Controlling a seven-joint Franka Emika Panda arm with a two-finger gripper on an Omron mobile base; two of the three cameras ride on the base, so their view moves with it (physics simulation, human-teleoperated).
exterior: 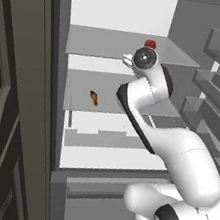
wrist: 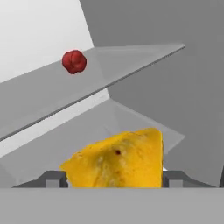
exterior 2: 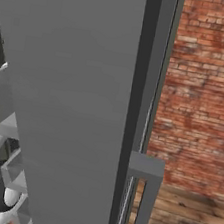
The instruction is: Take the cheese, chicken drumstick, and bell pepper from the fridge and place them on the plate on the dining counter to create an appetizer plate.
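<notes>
In the hand view the cheese [wrist: 118,159] sits dead ahead at six o'clock between the gripper [wrist: 114,179] tips, jaws wide and gripping it, the bell pepper [wrist: 74,61] off at eleven o'clock.

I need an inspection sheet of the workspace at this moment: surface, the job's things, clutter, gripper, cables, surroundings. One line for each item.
Surface: clear glass shelves inside the open fridge, white back wall.
Job's things: bell pepper on the upper shelf; chicken drumstick on the shelf below; cheese between the gripper's tips in the hand view.
Clutter: nothing seen.
Gripper: gripper has one fingertip at each side of the cheese and grips it.
Cables: nothing seen.
Surroundings: door racks at the right of the left base view; grey fridge door, brick wall and wooden floor in the right base view.
</notes>
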